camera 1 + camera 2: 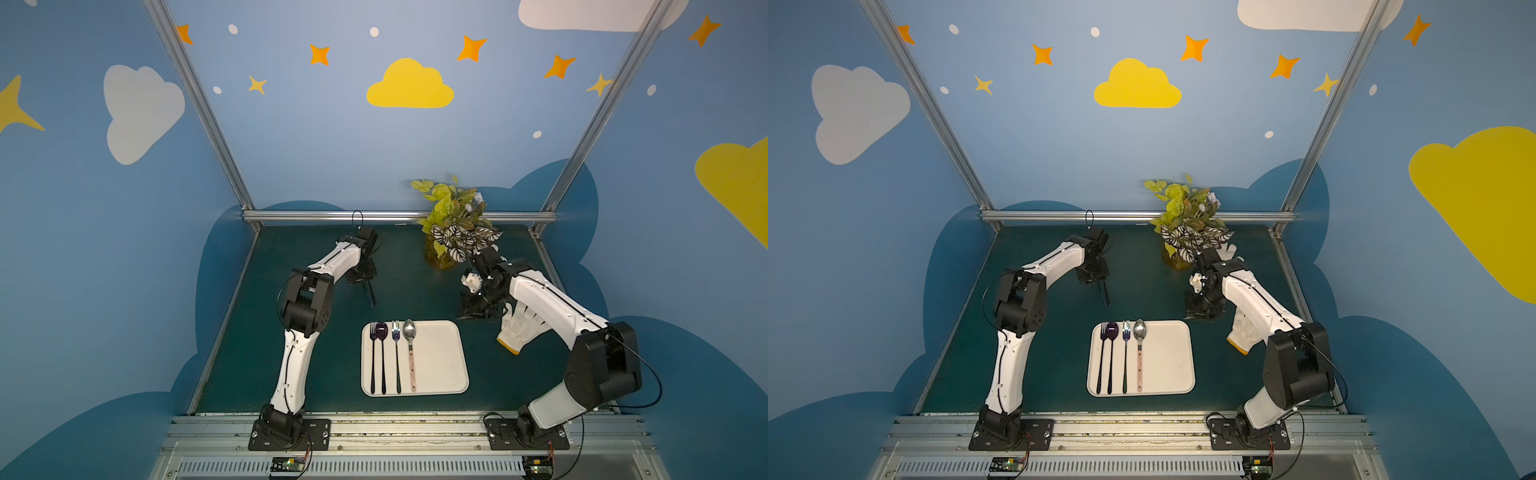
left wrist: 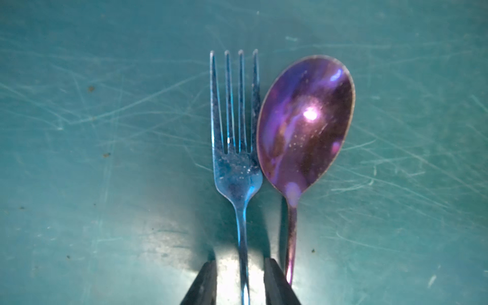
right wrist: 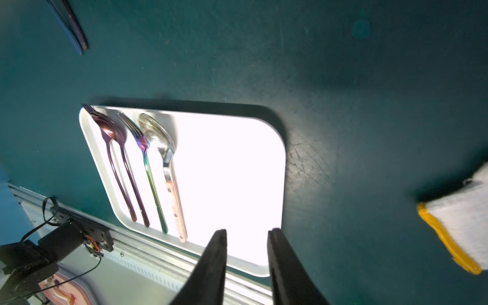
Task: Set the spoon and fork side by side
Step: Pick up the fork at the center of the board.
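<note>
Your fork (image 2: 236, 169) and purple spoon (image 2: 303, 126) lie side by side on the green mat (image 1: 415, 282), heads touching, just beyond the tray (image 1: 440, 357) at its far left corner. Their long axes run away from the tray: heads toward the back wall, handle ends toward the tray. The left gripper (image 2: 240, 264) sits right over those handles with its jaws partly open. They straddle the fork's handle with a gap on each side and hold nothing yet. One finger (image 2: 273, 274) stands in the narrow slot between the two handles, so I judge that closing there could nudge the spoon out of line. The right gripper (image 3: 247, 232) hangs off the tray's far right corner, well apart from the pair, its jaws partly apart and empty, so your left arm is the nearer one. On the tray, four other utensils (image 1: 392, 357) already lie in neat pairs. A white glove (image 1: 515, 328) lies beside the tray's right edge, and a potted plant (image 1: 453, 224) stands further back, inside blue painted walls
</note>
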Robot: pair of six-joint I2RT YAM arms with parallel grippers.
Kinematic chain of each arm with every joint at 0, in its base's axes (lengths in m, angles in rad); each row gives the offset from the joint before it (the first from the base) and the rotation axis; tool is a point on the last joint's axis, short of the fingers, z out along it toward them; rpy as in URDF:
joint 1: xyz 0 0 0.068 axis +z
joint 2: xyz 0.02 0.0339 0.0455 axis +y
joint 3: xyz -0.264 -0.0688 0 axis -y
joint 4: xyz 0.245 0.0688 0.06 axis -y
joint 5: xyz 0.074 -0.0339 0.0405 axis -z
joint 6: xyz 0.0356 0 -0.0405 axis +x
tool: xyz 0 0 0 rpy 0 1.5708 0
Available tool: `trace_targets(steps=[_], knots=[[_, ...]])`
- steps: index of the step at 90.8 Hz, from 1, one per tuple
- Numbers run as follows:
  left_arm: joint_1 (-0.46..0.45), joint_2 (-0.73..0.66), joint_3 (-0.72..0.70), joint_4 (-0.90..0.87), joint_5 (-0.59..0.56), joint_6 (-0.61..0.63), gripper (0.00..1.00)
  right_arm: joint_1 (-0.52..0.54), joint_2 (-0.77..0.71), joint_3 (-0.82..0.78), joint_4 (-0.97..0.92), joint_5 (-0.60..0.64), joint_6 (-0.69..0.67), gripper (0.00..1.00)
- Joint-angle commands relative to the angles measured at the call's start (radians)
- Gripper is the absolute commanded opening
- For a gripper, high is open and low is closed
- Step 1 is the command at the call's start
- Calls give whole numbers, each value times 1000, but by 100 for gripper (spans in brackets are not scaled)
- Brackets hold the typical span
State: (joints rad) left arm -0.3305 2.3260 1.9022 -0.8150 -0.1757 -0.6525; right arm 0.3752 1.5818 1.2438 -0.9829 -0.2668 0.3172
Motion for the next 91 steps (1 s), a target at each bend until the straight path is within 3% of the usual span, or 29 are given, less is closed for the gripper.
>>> trace_targets(steps=[1, 24, 48, 63, 79, 91], knots=[[13, 20, -7, -1, 4, 9, 28, 5, 10, 32, -5, -14, 0, 31], [33, -28, -66, 37, -14, 71, 3, 8, 10, 51, -20, -17, -3, 31], [64, -204, -175, 88, -45, 174, 3, 15, -31, 41, -23, -3, 4, 27], [55, -379, -271, 110, 25, 191, 3, 14, -64, 37, -22, 26, 7, 27], [-32, -617, -443, 191, 167, 125, 3, 1, -93, 35, -23, 63, 14, 27], [-179, -781, -634, 359, 232, -58, 3, -38, -115, 25, -21, 54, 10, 27]])
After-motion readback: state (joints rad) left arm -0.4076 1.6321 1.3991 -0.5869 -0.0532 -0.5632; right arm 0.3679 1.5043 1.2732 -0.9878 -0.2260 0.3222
